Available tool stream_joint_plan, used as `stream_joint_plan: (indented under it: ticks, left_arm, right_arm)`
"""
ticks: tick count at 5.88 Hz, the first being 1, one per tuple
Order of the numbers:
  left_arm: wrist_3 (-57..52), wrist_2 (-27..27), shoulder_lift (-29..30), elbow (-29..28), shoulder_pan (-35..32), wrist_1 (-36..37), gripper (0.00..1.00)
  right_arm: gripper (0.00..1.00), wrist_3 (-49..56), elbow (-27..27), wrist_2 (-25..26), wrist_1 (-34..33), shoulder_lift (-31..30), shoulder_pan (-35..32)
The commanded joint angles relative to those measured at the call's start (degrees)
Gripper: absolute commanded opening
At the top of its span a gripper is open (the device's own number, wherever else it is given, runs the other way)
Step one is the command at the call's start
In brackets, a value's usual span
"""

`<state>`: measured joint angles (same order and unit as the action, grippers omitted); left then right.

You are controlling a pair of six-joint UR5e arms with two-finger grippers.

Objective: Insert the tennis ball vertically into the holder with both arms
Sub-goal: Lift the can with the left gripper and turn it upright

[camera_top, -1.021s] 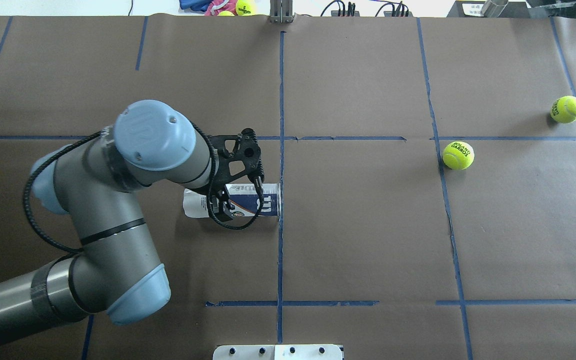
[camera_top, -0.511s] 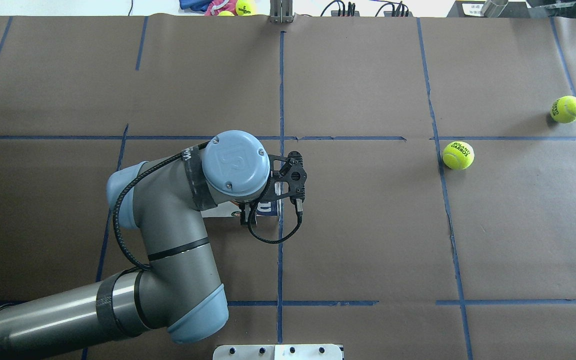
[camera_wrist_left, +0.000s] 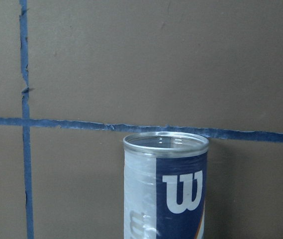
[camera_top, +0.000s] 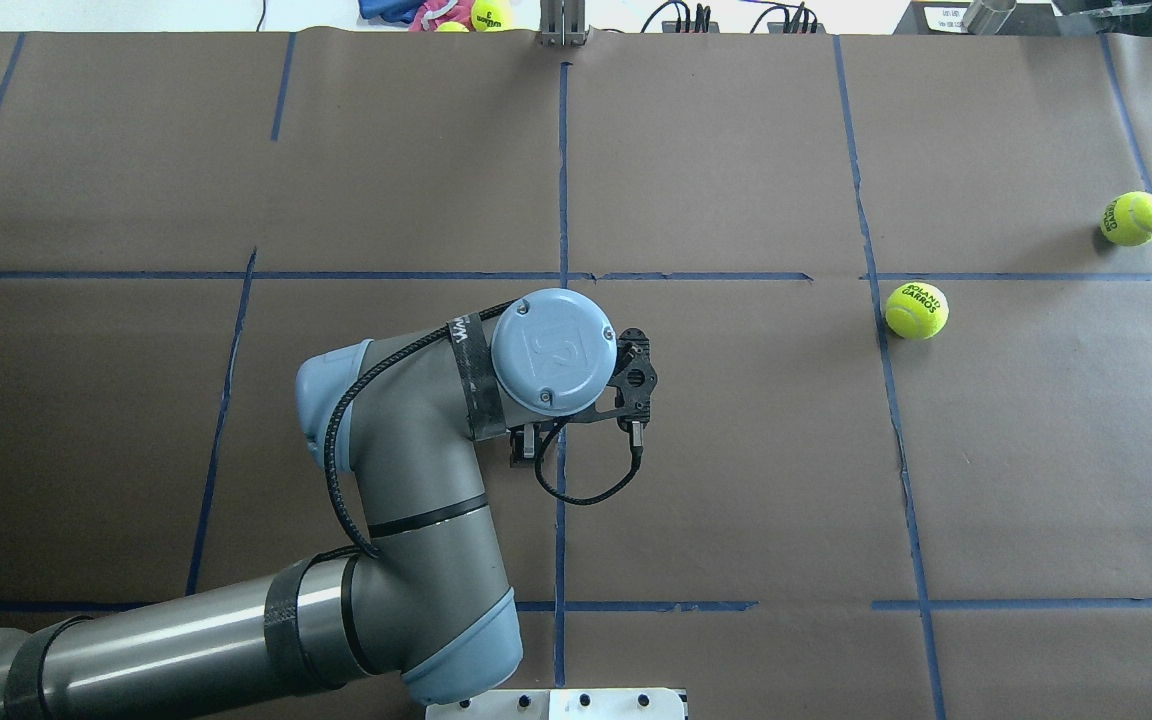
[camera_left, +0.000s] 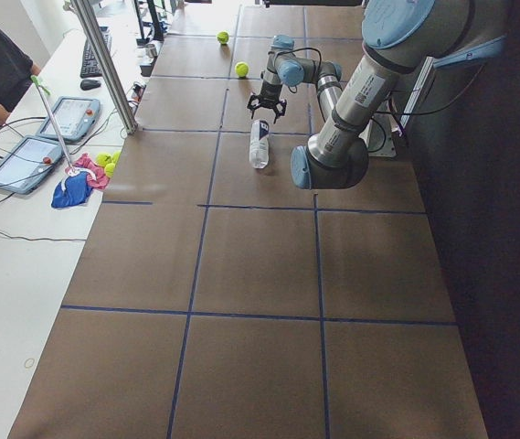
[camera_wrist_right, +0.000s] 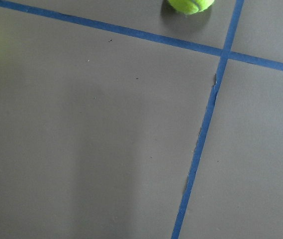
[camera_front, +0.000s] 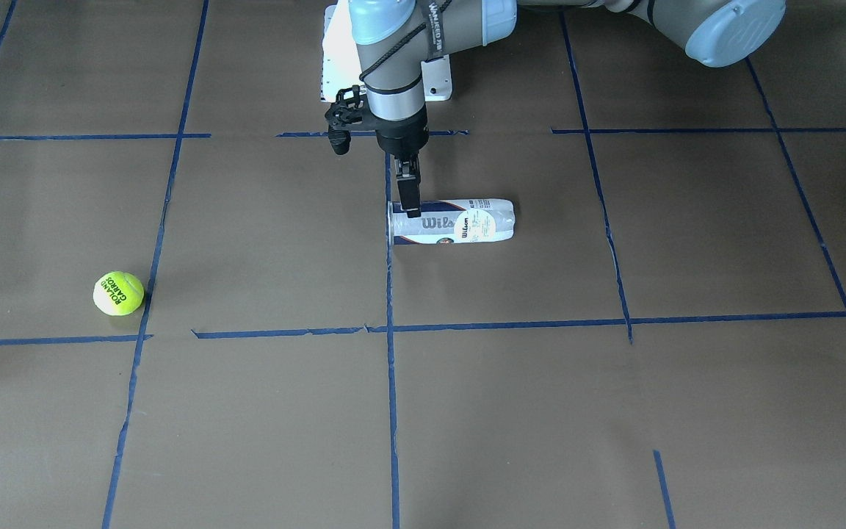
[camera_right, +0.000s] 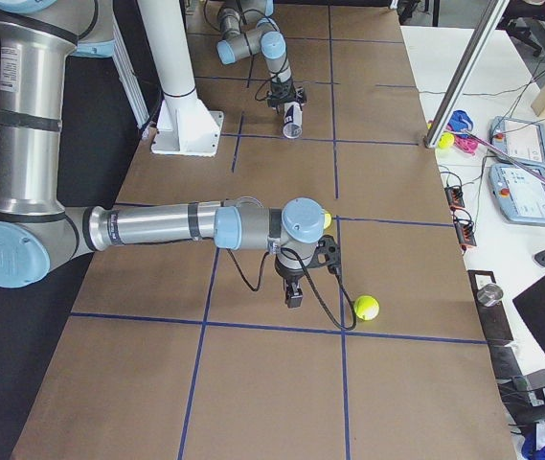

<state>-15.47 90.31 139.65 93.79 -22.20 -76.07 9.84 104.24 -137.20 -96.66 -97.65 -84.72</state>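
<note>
The holder (camera_wrist_left: 165, 186) lies with its open rim by blue tape (camera_wrist_left: 81, 124).

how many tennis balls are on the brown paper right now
2. One tennis ball lies by a blue tape line on the robot's right; the other ball is farther right and farther out. At least one spare ball sits off the paper.

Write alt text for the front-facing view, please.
A clear plastic tennis-ball can lies on its side on the brown table, the left arm's black gripper poised at its open end. A yellow-green tennis ball sits at far left.
</note>
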Motion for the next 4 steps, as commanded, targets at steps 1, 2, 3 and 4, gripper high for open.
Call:
stream_joint_plan:
  ticks: [1,2,3,4]
  left_arm:
    - [3.0,-0.6,1.7,-3.9,0.3,-0.6,1.0]
    - [3.7,-0.6,1.8,-4.7,0.6,-1.3,1.0]
    - [3.6,-0.5,2.2,-6.0,0.6,-2.1,1.0]
    - [3.7,-0.7,2.5,-8.2,0.6,-4.8,1.0]
  right_arm:
    - [1.0,0.1,-0.1,-0.1,0.0,0.0,0.0]
    - [1.0,0.1,-0.1,0.0,0.0,0.0,0.0]
    - [1.0,0.1,-0.2,0.0,0.0,0.0,0.0]
    - [1.0,0.1,-0.2,-0.1,0.0,0.0,0.0]
